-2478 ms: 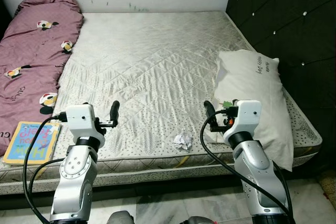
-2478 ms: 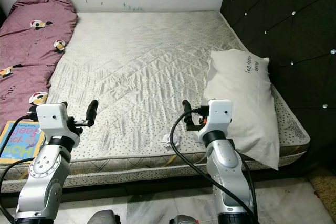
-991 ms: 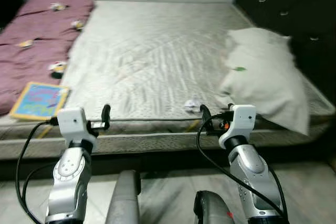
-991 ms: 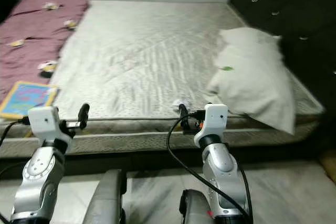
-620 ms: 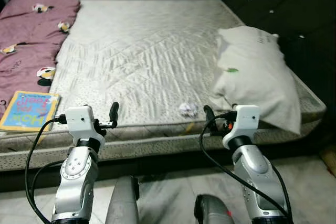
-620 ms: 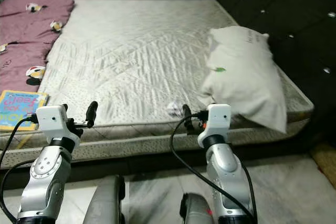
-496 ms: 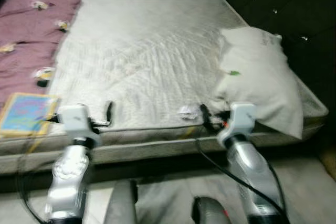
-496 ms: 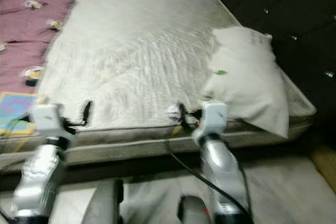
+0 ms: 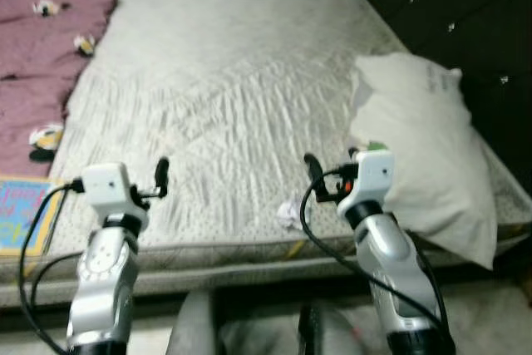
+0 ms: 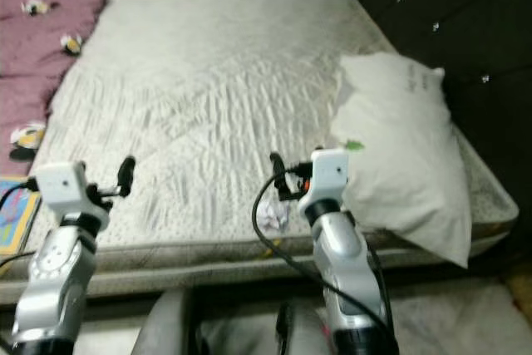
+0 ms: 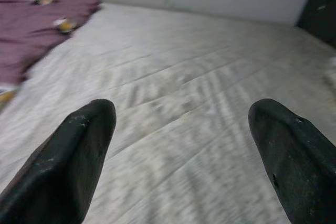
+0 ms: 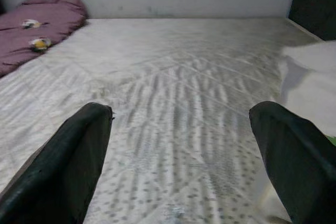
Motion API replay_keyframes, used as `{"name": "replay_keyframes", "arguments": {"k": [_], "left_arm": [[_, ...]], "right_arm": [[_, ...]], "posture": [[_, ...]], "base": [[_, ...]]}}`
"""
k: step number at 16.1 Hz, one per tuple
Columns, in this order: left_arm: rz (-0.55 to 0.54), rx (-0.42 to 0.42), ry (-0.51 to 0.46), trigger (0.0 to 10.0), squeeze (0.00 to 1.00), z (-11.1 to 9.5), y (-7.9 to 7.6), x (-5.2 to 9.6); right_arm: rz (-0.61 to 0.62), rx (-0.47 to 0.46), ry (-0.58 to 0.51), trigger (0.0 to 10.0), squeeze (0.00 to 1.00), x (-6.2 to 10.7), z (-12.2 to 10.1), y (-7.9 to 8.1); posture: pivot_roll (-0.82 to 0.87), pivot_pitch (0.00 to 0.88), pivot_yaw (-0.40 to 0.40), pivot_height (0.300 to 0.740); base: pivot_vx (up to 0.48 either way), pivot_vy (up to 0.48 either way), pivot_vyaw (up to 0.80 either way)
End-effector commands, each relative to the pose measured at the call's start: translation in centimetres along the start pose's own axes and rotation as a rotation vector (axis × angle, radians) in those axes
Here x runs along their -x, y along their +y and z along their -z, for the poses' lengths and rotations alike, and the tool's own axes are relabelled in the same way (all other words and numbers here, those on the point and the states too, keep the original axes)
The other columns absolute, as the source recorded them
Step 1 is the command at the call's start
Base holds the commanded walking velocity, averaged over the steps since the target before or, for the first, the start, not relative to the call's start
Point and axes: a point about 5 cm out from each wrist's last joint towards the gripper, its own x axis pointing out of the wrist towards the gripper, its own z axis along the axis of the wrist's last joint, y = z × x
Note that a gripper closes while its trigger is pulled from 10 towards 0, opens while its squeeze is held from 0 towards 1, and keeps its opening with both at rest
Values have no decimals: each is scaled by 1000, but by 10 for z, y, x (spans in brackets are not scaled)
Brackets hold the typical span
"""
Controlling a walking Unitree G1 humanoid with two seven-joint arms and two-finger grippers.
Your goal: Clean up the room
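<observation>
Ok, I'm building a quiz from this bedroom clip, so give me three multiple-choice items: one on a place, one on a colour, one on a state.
1. Where does the crumpled paper lie?
A. on the pillow
B. near the mattress's front edge
C. on the book

2. What colour is the blanket?
A. purple
B. green
C. yellow

3. How do the right gripper's fingers stand?
A. shut on the paper
B. shut, empty
C. open, empty

Key:
1 B: the crumpled paper sits on the mattress by its front edge.
2 A: the blanket is purple.
3 C: the right gripper shows its fingers wide apart.

crumpled white paper [image 9: 288,213] | small wad | on mattress [image 9: 224,81] near front edge
</observation>
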Motion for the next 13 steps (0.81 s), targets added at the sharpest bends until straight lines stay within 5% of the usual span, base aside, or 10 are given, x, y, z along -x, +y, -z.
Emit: {"name": "replay_keyframes", "arguments": {"k": [1,13], "left_arm": [[14,9,14,10000,0,3,-8,0],[-15,-71,8,10000,0,-6,1,15]], "right_arm": [[32,13,41,10000,0,5,6,-12],[-36,-53,112,10000,0,5,12,4]], "posture": [[3,0,-25,626],[49,0,-48,557]], "base": [[0,0,0],[0,0,0]]}}
